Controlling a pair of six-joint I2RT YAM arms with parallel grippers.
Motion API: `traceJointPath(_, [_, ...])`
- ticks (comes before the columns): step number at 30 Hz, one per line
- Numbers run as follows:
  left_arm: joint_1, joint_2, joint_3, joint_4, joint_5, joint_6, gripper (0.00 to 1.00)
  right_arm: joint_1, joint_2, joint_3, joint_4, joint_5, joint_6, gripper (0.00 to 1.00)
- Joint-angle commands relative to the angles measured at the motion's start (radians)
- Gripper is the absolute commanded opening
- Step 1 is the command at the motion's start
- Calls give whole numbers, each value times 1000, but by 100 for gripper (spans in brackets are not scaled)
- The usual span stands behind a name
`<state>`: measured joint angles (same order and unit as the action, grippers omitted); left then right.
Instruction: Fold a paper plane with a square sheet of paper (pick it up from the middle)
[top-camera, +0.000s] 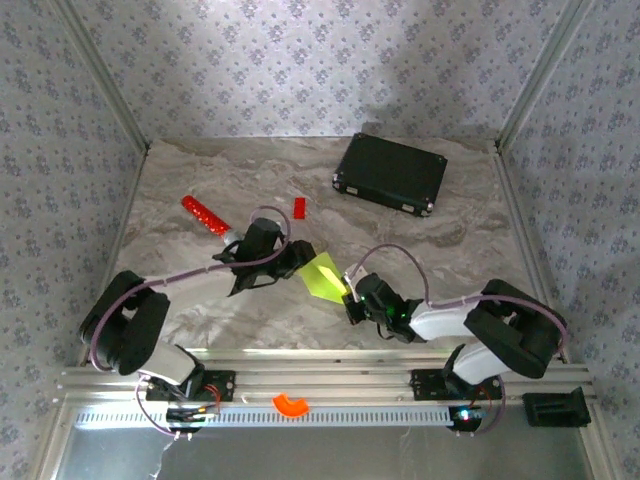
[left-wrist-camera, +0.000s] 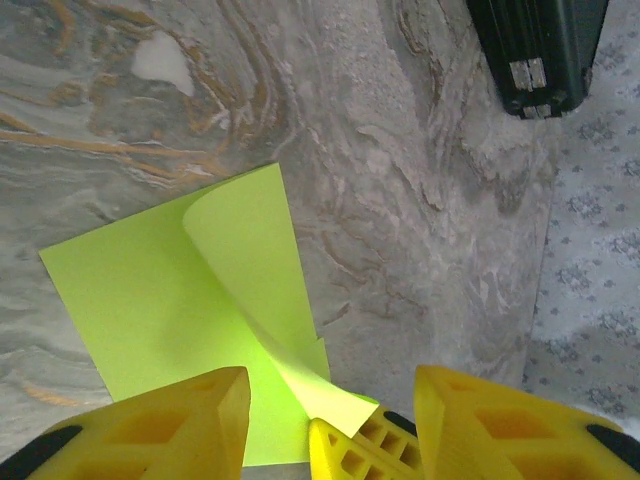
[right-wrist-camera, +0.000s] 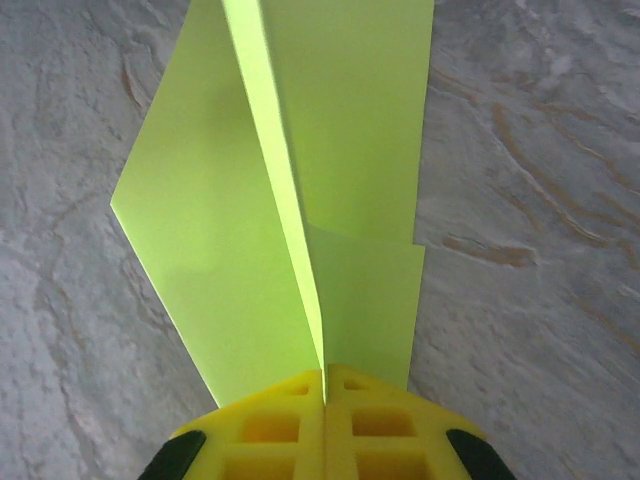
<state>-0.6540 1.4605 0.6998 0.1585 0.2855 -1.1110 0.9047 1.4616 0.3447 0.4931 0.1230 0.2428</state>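
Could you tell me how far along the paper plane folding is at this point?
Early. Done: one flap of the square sheet of paper curls over the rest. In hand: the right gripper is shut on the raised fold; the left gripper stands open beside it. Left: no pointed dart shape yet, so most creases remain.

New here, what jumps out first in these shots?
The lime paper in the middle of the table, partly folded and pinched by the shut right gripper. The left gripper stands open just beside it. A black case sits at the table's far right corner.
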Motion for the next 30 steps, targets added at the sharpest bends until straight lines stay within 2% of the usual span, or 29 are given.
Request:
traceJointPath(1, [5,-25,-16,-43,-28,10,47,-8,54,22,5,-84,54,6])
traceJointPath(5, [4,-21,-22,-32,-12,9,44,-20,99,34,11,-127,92,6])
traceJointPath(12, [2,-5,-47,48,45,6,19,-68,109,55,-13,-199,188,8])
traceJointPath(18, [-18,114,-3,163,161,2,17,-100,106,72,-42,-281,244,10])
traceJointPath(24, [-35,213,54,213,171,-7,15,-133,83,80,-73,-358,310,11])
traceJointPath(30, [-38,244,48,227,150,-22,14,-132,53,74,-83,-375,325,11])
